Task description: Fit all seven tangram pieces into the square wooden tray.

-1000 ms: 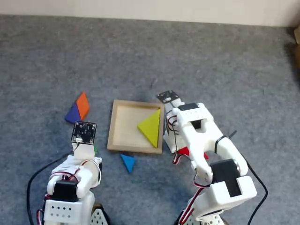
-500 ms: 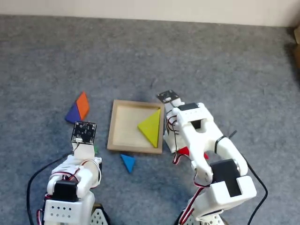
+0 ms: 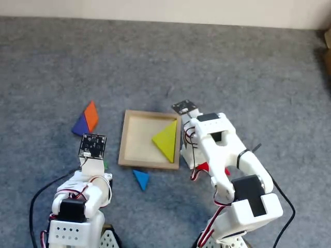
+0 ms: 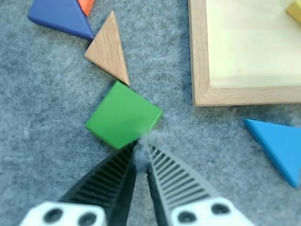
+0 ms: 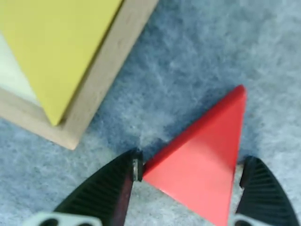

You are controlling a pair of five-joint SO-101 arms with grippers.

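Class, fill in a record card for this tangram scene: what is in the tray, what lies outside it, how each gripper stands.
Tray: wooden tray, holding one yellow triangle.
Outside: light blue triangle, orange piece, dark blue triangle, green square, wooden triangle, red triangle.
Left gripper: shut, tips at the green square.
Right gripper: open, straddling the red triangle.

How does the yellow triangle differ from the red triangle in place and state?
The yellow triangle lies inside the wooden tray; the red triangle lies on the grey carpet beside it. The right gripper stands open around the red triangle; none is at the yellow triangle. Both are flat triangles.
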